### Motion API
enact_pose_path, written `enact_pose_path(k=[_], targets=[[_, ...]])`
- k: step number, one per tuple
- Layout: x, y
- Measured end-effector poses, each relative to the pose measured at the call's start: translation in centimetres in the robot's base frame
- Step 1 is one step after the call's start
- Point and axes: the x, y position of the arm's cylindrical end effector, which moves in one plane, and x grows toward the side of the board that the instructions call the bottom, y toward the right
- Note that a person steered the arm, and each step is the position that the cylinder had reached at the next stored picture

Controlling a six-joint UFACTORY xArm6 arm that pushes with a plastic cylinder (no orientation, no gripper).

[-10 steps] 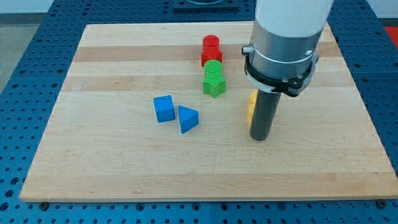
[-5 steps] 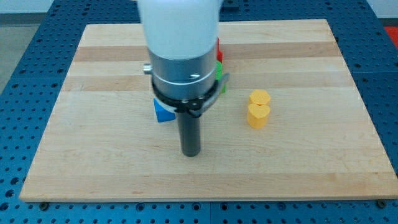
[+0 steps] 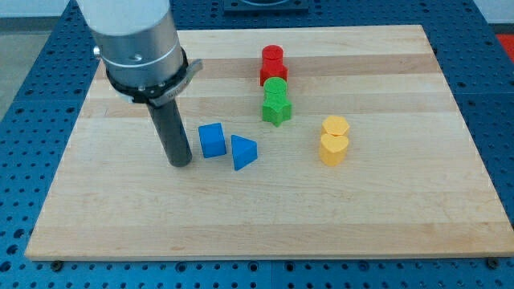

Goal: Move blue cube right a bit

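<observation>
The arm carries no jaws, so nothing is grasped or released; it ends in a dark rod, and my tip point(image 3: 180, 163) rests on the pale wooden desk point(image 3: 96, 217) just to the view's left of the small blue cube point(image 3: 212, 140), near it and slightly lower in the view, though whether the rod touches the block I cannot tell.

The blue cube sits left of the desk's middle; immediately on its right and a little lower lies a blue wedge-shaped block point(image 3: 243, 152), so close that the two seem to touch or nearly so. Further toward the view's top right stand a red cylinder-like block point(image 3: 273, 59) and another red block point(image 3: 273, 74) right behind a round green block point(image 3: 275, 87) and a green star-shaped block point(image 3: 276, 109); to the right of those, two yellow blocks point(image 3: 334, 139) sit one against the other, well apart from the cube.

By my judgement the push itself is not yet done; the approach looks complete, with the tip on the side of the cube opposite the intended travel. What is left is a short slide toward the view's right; the wedge lies in that path and will probably be shoved along or turn the cube aside, so the stroke should be brief and aimed through the cube's centre.
</observation>
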Motion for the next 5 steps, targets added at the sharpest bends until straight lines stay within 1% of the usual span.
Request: enact_pose_path(k=[1,2,5], targets=[[-1.4,0.0],[-2.0,0.0],[-2.4,0.9]])
